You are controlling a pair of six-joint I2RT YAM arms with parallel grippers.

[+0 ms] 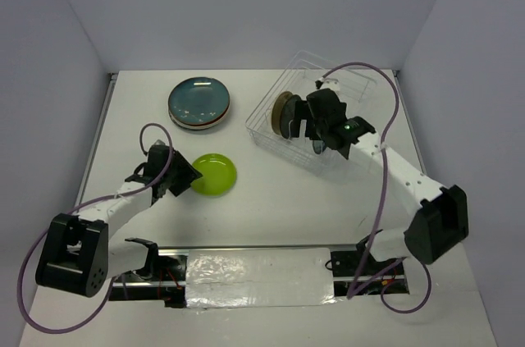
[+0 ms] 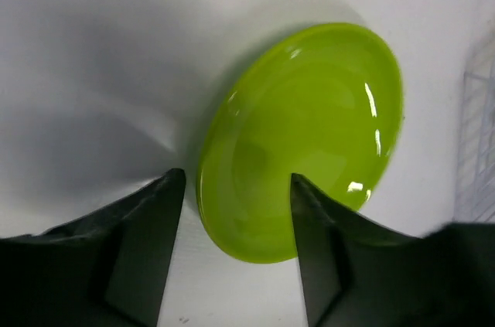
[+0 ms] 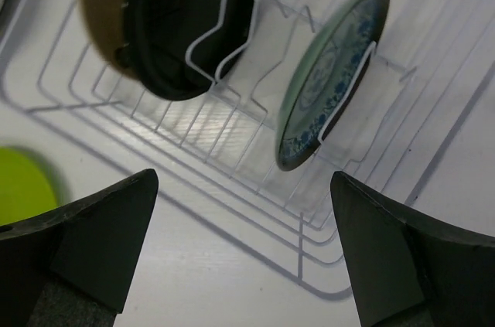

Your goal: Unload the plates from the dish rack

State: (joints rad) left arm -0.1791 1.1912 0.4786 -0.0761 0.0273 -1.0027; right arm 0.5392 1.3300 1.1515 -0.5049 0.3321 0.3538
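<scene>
**Three plates upright in the dish rack, three or more already on the table**

The dish rack (image 1: pixel 340 84) is seen on the far right part of the table (image 1: pixel 279 207). Two groups of plates are held upright between its wire dividers. A tan-rimmed plate with a dark plate (image 3: pixel 166 25) pressed against it is seen at the rack's left end. A green plate with a blue patterned border (image 3: pixel 329 83) is leaned in a slot further right, well apart from the first pair.

The right end effector (image 3: pixel 244 178) is held over the near edge of the rack with its fingers spread wide. Nothing is gripped between them, and both plate groups are framed in the gap as seen from the wrist camera.

A lime green plate (image 2: pixel 302 137) is laid flat on the table near the middle. The left end effector (image 2: pixel 236 188) is positioned at its near rim with the fingers apart. One finger (image 2: pixel 321 250) overlaps the plate's edge in the wrist view, while the other is beside the rim. Whether the plate is touched cannot be told.

A stack of plates (image 1: pixel 198 102), topped by a teal-blue one, is set on the far left-centre of the table, apart from the rack.
</scene>
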